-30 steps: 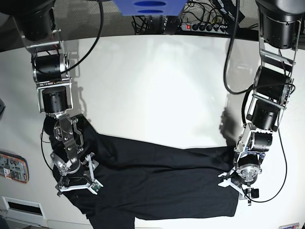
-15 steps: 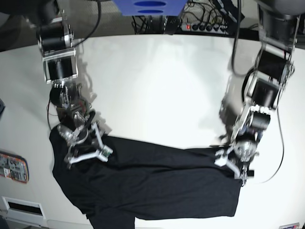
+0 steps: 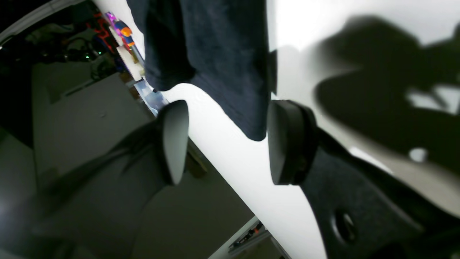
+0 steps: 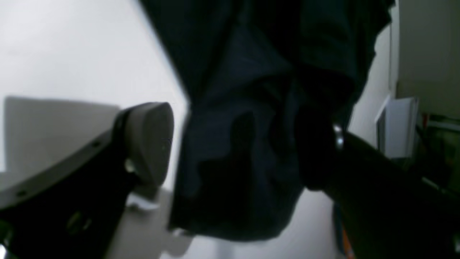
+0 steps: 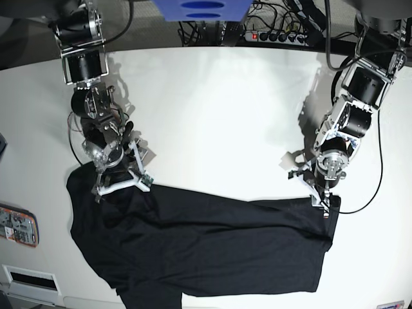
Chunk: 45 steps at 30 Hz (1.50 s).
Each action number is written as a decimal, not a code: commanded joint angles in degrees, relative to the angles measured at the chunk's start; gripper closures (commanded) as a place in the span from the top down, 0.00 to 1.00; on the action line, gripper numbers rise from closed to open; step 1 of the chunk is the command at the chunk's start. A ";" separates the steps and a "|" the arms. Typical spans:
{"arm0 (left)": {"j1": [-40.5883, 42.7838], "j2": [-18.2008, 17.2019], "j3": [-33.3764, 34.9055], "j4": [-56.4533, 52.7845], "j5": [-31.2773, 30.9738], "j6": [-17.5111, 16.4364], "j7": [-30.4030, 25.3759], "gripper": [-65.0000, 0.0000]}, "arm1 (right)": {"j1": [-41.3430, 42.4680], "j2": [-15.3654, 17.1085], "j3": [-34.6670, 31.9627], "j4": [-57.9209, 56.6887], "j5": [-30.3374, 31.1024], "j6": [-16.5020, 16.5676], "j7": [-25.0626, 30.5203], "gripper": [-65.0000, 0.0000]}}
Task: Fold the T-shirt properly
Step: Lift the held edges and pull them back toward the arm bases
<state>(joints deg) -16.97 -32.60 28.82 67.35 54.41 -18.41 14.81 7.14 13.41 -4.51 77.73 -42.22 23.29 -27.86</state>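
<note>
So here's the plain black soft fabric T-shirt (image 5: 212,248) lying across the 6 o'clock half of my white rounded tabletop (image 5: 212,109) in the base view, a long dark band running from about 8 o'clock over to 4 o'clock, with a sleeve-ish flap hanging toward the near table edge around 7 o'clock. My right gripper (image 5: 121,183) sits at the 9 o'clock end of the shirt, right at its upper corner, and it's spread wide. From the right wrist camera, a bunched fold of the black cloth (image 4: 251,144) hangs down between the two pads; the pale pad (image 4: 151,144) stands just beside the cloth with a sliver of white showing, so nothing is pinched there, and the other finger is too dark against the fabric to say whether it touches. My left gripper (image 5: 318,187) is over at 3 o'clock, at the shirt's other upper corner. In the left wrist view its two rounded pads (image 3: 174,142) stand apart with bright tabletop between them, and the shirt's corner (image 3: 230,72) dips into that gap right beside the black pad, not clamped as far as I can see. A power strip with a red switch (image 5: 270,37) sits beyond the table at 12 o'clock.
</note>
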 commanded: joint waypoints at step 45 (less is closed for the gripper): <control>-10.68 7.94 -0.55 -25.46 1.19 0.96 -4.92 0.00 | 3.63 1.23 -0.19 -12.55 -6.97 8.67 -1.02 0.00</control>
<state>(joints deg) -27.27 -24.47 28.34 41.63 57.01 -16.93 10.76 11.86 13.67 -4.86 66.00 -48.49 27.90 -24.51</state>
